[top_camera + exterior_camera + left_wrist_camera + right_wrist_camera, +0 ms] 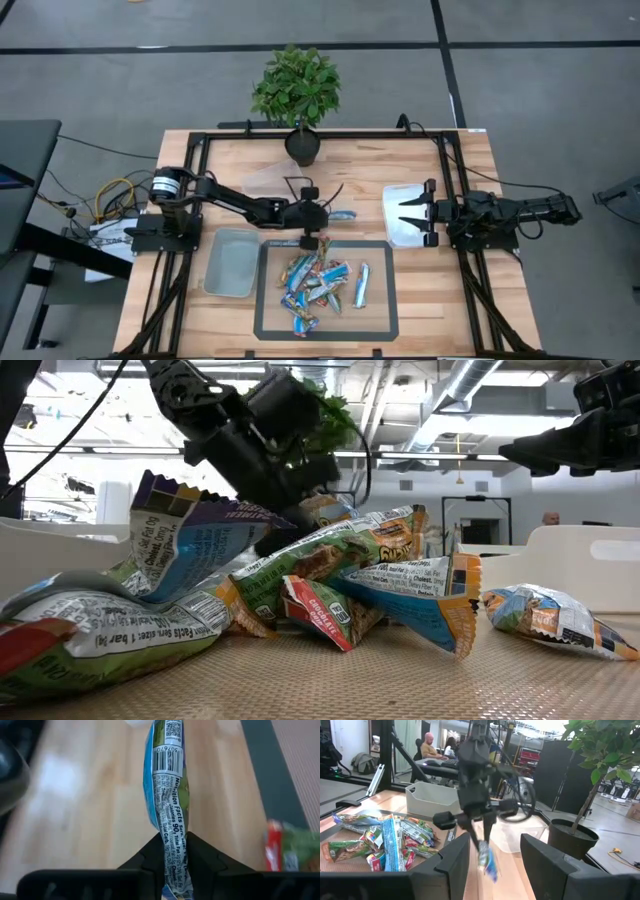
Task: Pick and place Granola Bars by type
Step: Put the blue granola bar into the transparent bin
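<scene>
Several granola bars [315, 285] lie heaped on the dark mat [375, 325], in blue, brown-green and red-white wrappers; one blue bar [362, 283] lies apart to the heap's right. My left gripper [322, 215] hangs above the table just beyond the mat's far edge, shut on a blue bar [343, 215]. In the right wrist view this bar [487, 860] dangles under the left gripper [485, 837]. My right gripper [405, 218] waits open over a pale bin [395, 195] at the table's right. My left gripper holds the blue bar by one end of its wrapper [172, 852], pinched between the two fingers [200, 855]. The fingers come from above, pointing down. The bar [167, 780] is lifted clear of the table and hangs below the fingers, slightly tilted.
A grey-clear bin [230, 262] stands left of the mat, and a clear bin [265, 180] sits nearer the far edge. A potted plant [298, 95] stands at the far edge's middle. Black frame rails [450, 190] run along the sides. People sit in the room behind [427, 745].
</scene>
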`<state>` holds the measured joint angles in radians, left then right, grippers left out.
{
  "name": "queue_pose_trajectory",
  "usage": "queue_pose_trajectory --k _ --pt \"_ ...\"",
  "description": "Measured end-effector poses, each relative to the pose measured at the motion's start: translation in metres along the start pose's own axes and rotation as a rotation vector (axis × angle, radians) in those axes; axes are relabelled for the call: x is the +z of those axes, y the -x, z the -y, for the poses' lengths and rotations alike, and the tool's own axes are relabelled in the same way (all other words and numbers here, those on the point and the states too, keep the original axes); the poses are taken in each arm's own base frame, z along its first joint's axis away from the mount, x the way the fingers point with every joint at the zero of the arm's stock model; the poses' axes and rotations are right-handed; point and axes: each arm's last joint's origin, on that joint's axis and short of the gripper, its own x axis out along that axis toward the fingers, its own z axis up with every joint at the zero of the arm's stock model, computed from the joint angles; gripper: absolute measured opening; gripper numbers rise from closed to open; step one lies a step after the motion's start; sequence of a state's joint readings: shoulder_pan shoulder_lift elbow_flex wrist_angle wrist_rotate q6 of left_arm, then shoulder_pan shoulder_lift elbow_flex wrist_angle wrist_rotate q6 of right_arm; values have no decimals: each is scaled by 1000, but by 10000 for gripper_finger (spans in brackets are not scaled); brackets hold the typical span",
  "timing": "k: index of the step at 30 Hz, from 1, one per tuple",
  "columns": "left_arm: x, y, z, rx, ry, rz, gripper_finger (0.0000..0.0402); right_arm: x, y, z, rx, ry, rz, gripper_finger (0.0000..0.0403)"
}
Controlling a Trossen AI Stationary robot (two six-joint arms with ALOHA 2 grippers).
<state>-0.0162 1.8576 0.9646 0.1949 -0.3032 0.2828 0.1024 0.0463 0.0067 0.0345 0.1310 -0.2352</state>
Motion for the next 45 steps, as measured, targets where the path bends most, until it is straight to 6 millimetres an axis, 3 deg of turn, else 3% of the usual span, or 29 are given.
queue_pose_trajectory --k 6,11,20,24,28,34,45 --pt "21 23 -16 127 -4 88 57 0 0 0 0 0 0 171" --pt "25 56 -32 241 4 5 58 0 0 0 0 0 0 171" --pt "2 123 -59 311 224 -258 59 0 0 0 0 0 0 171" --pt "-18 140 -66 317 334 -422 59 0 0 0 0 0 0 171" --pt "-32 143 -73 356 412 -507 59 0 0 0 0 0 0 171" --pt "-54 127 -73 341 476 -529 59 0 0 0 0 0 0 171" --pt "-90 101 -52 270 340 -412 59 0 0 0 0 0 -1 171"
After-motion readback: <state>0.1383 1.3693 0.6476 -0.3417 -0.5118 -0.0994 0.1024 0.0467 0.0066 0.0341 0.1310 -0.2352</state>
